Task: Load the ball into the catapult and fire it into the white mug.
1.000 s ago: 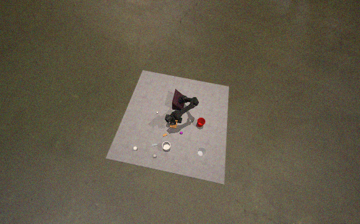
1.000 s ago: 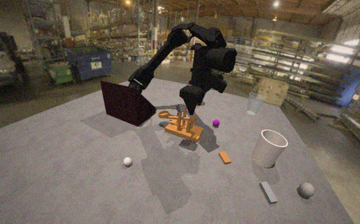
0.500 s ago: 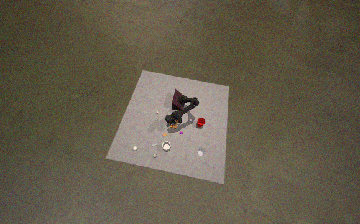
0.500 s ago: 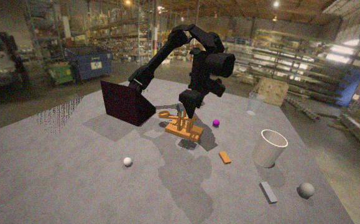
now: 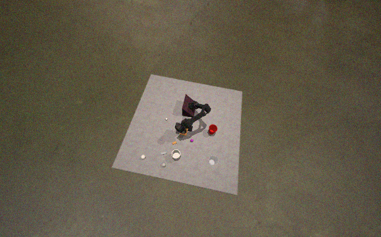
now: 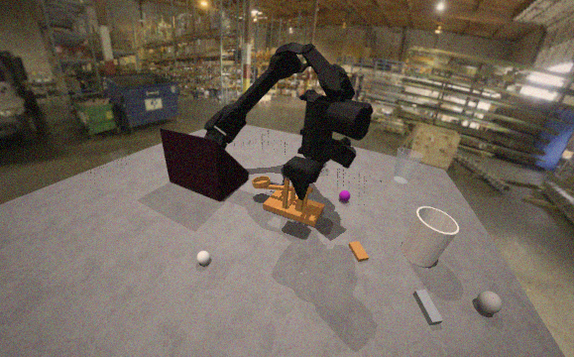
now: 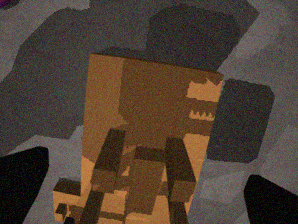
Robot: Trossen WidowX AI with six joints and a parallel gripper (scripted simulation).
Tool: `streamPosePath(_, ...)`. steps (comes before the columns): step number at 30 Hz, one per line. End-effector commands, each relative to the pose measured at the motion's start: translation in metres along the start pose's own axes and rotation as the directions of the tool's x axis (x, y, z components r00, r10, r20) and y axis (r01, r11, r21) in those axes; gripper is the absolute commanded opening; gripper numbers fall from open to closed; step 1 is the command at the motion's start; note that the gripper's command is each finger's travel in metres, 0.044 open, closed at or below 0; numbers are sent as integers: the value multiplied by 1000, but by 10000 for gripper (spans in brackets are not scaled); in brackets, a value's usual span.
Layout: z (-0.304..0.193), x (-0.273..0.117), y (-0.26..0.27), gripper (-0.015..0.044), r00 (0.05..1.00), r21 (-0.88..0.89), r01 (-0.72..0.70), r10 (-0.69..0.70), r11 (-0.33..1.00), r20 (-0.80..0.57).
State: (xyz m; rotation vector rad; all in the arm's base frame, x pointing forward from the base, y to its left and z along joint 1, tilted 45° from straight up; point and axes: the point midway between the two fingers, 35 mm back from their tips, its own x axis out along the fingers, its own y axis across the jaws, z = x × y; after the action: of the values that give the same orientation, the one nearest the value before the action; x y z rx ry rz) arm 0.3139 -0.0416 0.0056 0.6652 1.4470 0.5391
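Note:
The orange catapult (image 5: 184, 134) (image 6: 293, 210) (image 7: 104, 95) stands beneath the arm. Its launching cup (image 6: 261, 182) is at the end toward the dark wedge and looks empty. My gripper (image 6: 295, 187) (image 7: 149, 173) is open and empty, pointing down over the catapult, with its fingers spread on both sides in the wrist view. One finger is partly hidden in the exterior view. A small white ball (image 5: 166, 119) (image 6: 203, 258) and a purple ball (image 5: 191, 140) (image 6: 344, 195) lie apart from the catapult. The white mug (image 5: 176, 155) (image 6: 430, 240) stands upright.
A dark wedge (image 5: 188, 106) (image 6: 192, 164) stands by the arm's base. Also present are a red cup (image 5: 212, 129), a clear glass (image 5: 212, 161) (image 6: 405, 166), an orange block (image 5: 174, 143) (image 6: 358, 251), a grey block (image 5: 164, 153) (image 6: 427, 307), a grey ball (image 5: 164, 164) (image 6: 489, 302) and a cream ball (image 5: 143, 157).

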Motion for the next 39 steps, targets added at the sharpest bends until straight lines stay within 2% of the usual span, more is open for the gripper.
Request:
streamPosePath(1, 0, 8, 1, 440, 1000, 5, -5, 5, 1000, -1)
streamPosePath(24, -2, 41, 2, 440, 1000, 4, -8, 8, 1000, -1)
streamPosePath(35, -1, 38, 1, 151, 1000, -1, -3, 3, 1000, -1)
streamPosePath(39, -1, 38, 1, 125, 1000, -1, -3, 3, 1000, -1)
